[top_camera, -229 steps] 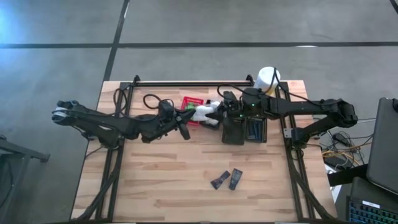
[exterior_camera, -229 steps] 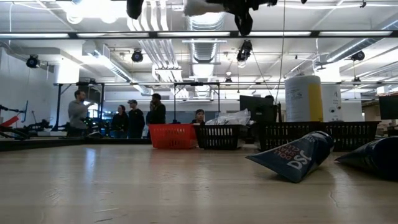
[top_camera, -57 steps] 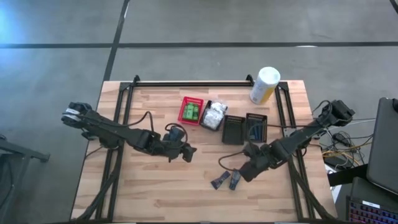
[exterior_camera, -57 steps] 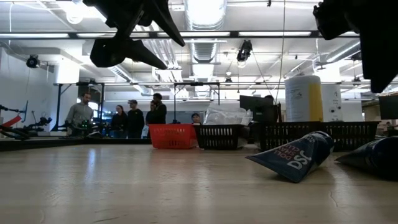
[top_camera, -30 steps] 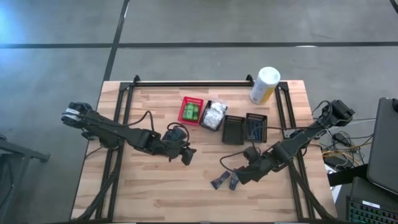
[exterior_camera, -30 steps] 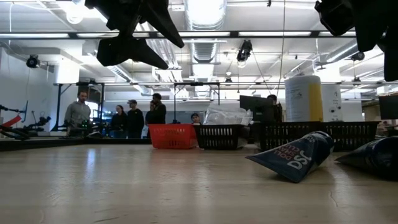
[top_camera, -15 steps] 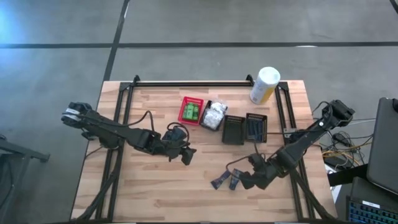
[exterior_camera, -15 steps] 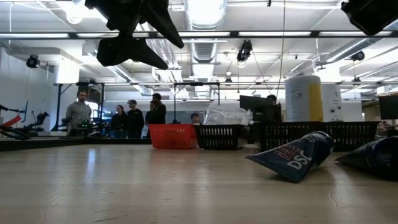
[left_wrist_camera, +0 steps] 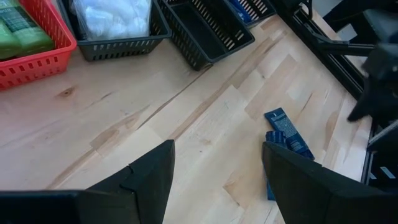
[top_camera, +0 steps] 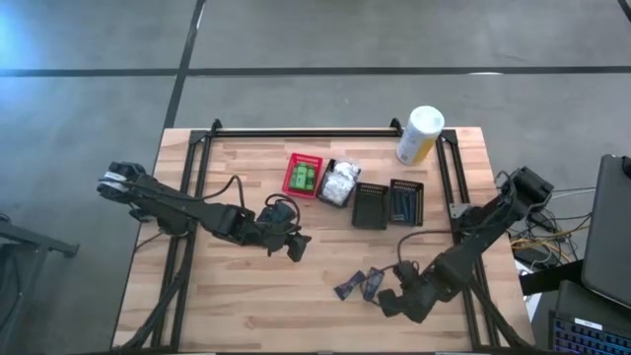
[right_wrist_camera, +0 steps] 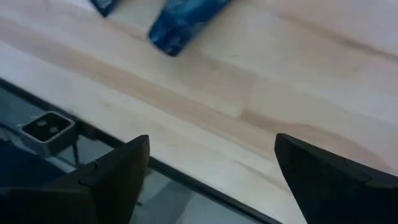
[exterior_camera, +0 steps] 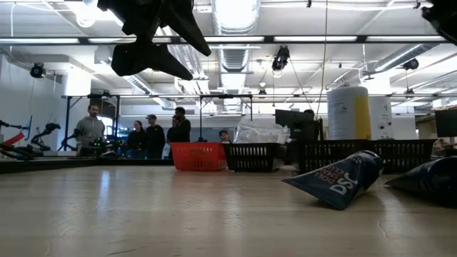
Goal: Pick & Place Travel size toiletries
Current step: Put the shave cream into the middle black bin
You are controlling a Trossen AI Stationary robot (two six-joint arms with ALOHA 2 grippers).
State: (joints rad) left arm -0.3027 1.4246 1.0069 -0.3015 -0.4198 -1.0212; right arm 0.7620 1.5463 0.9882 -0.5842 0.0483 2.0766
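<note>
Wooden table (top_camera: 237,286), busy workshop behind with people (exterior_camera: 136,135) standing around.
Two blue packets (top_camera: 360,286) lie by the right gripper (top_camera: 392,301); both it and the left gripper (top_camera: 294,244) hang spread open, empty.

left end effector (top_camera: 296,244): fingers apart, mid-table | right end effector (top_camera: 387,303): apparently spread, near front edge

From my low view, the right gripper (exterior_camera: 444,16) is cut off at the picture's corner, so I cannot read its fingers there. The second dark blue packet (exterior_camera: 427,182) is clipped by the edge too. In my right wrist view the near blue packet (right_wrist_camera: 181,20) is blurred and runs out of the picture, its print unreadable. The red basket (left_wrist_camera: 28,46) is only partly in the left wrist view. From overhead, I can see dark blue packets in the far-right black basket (top_camera: 406,203).
</note>
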